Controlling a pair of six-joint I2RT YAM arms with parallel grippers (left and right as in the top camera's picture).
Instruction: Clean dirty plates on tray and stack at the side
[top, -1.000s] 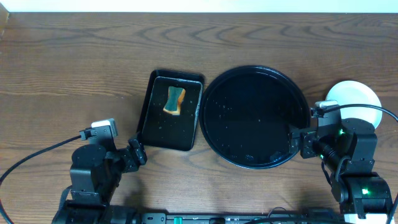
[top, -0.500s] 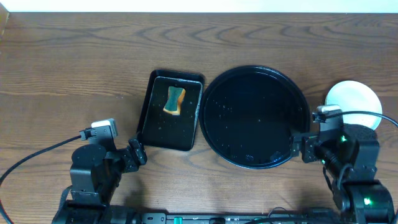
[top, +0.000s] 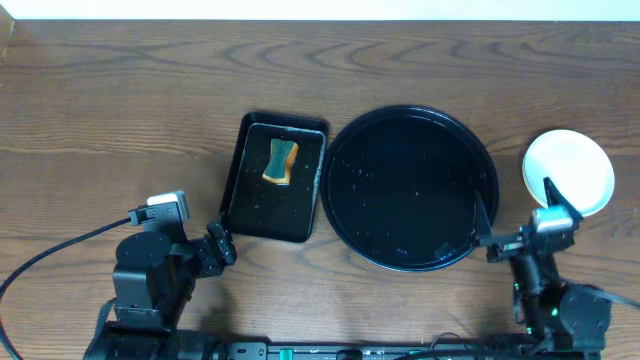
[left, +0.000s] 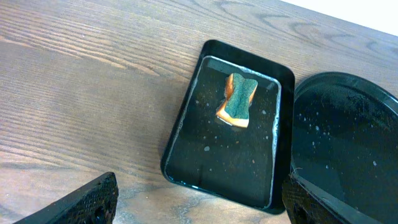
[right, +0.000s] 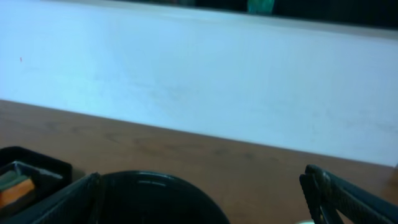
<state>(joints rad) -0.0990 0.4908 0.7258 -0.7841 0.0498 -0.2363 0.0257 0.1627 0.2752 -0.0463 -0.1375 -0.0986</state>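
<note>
The large round black tray (top: 410, 187) sits right of centre, wet and with no plates on it; it also shows in the left wrist view (left: 348, 143) and the right wrist view (right: 155, 199). A stack of pale plates (top: 568, 172) rests on the bare wood to its right. My right gripper (top: 515, 218) is open and empty, near the table's front edge between the tray and the plates. My left gripper (top: 222, 243) is open and empty, just in front of the small rectangular tray (top: 272, 178).
The small rectangular black tray holds an orange and green sponge (top: 281, 161), also seen in the left wrist view (left: 237, 108). A white wall (right: 199, 74) runs along the table's far edge. Cables trail from both arms.
The right arm has risen and tipped up, uncovering more of the plate stack. The left arm has not moved.
</note>
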